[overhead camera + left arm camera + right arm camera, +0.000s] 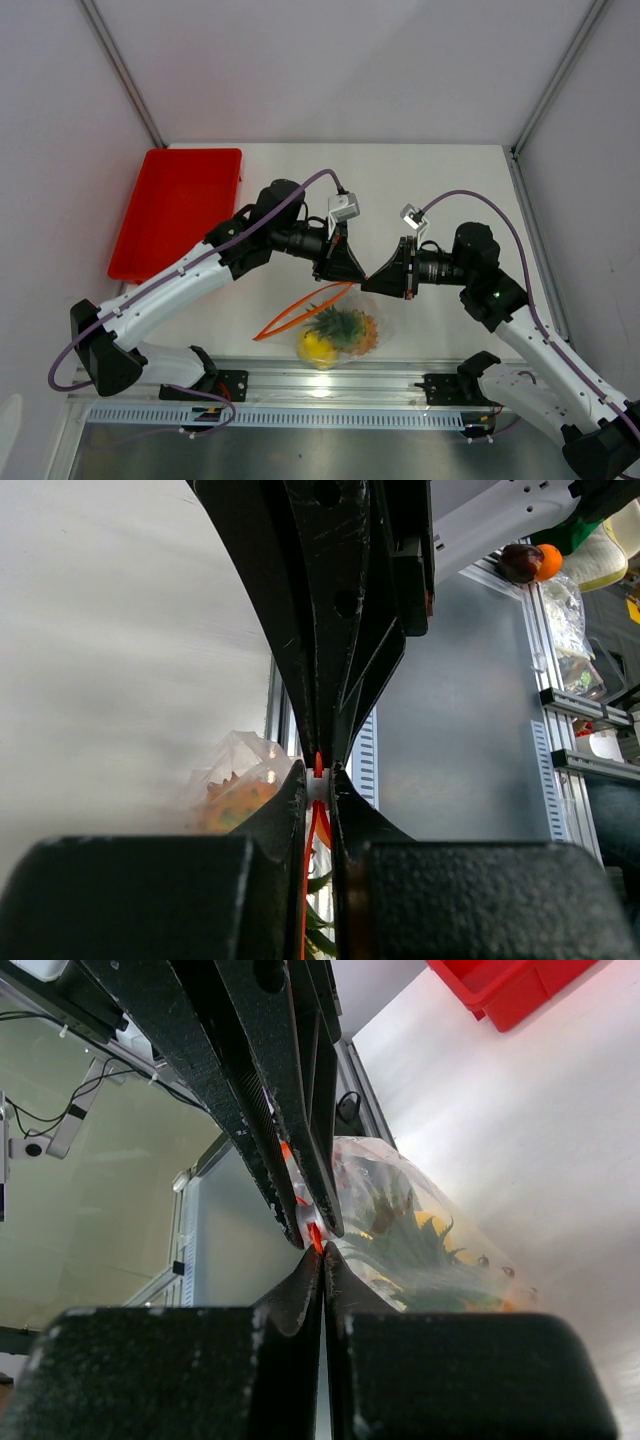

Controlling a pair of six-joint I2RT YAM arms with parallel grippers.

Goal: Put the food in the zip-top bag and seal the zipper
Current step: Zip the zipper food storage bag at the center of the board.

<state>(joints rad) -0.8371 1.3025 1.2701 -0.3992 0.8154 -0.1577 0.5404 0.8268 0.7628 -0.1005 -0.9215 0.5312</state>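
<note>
Clear crinkly plastic, the zip-top bag (338,348) lies at the near edge of the tabletop (440,180), between the two arm bases. The pineapple (352,328) and the yellow fruit (316,347) are inside it. The zipper (300,308) runs from the bag's left end up and to the right, lifted off the surface, to the point where both hands meet. The left hand (357,277) is clamped on the strip's raised end. The right hand (372,284), tip to tip with it, is pinched tight on the same strip. A red tray (175,210) sits well apart at the far left.
</note>
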